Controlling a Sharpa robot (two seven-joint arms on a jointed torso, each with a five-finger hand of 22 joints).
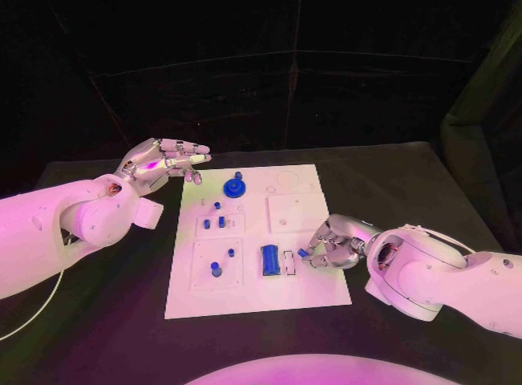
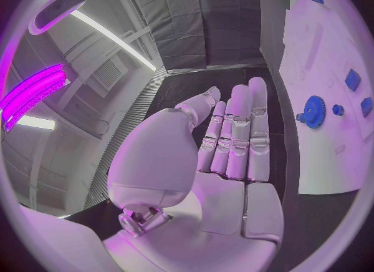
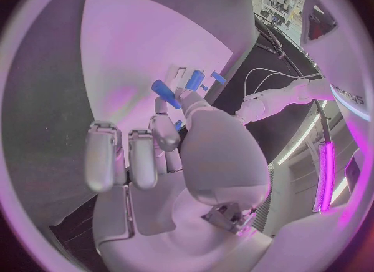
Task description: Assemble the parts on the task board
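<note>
The white task board (image 1: 307, 285) lies in the middle of the black table. On it stand a blue gear (image 1: 234, 188), several small blue pegs (image 1: 221, 221) and a long blue bar (image 1: 269, 261). My right hand (image 1: 333, 245) hovers at the board's right edge, beside the bar. It pinches a small blue part (image 1: 302, 253) between thumb and finger, and that part (image 3: 177, 124) sticks out from between them. My left hand (image 1: 168, 164) hovers above the table off the board's far left corner, fingers extended and holding nothing. The gear (image 2: 314, 111) lies beyond that hand's fingers (image 2: 234, 135).
The black table (image 1: 422, 176) stretches on both sides of the board. A black curtain closes the scene behind the table's far edge. A white cable (image 1: 30, 317) trails from my left arm at the near left.
</note>
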